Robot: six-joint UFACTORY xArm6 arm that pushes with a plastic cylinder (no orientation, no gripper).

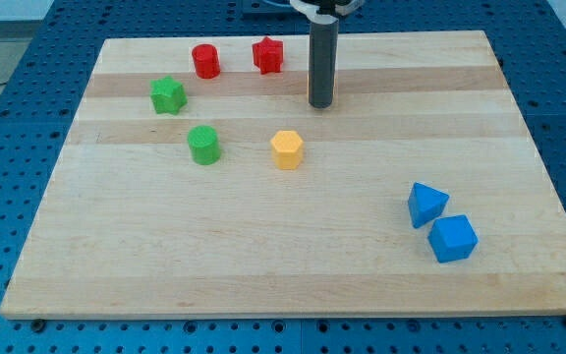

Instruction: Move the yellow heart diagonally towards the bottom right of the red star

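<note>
Camera view has my tip sitting bare, touching nothing, just right of the red plastic star, with the yellow plastic hexagon below-left

My tip is showing dark grey. The hexagon is glowing yellow, the star red, over a tabletop showing pale wood grain in bands.
</note>
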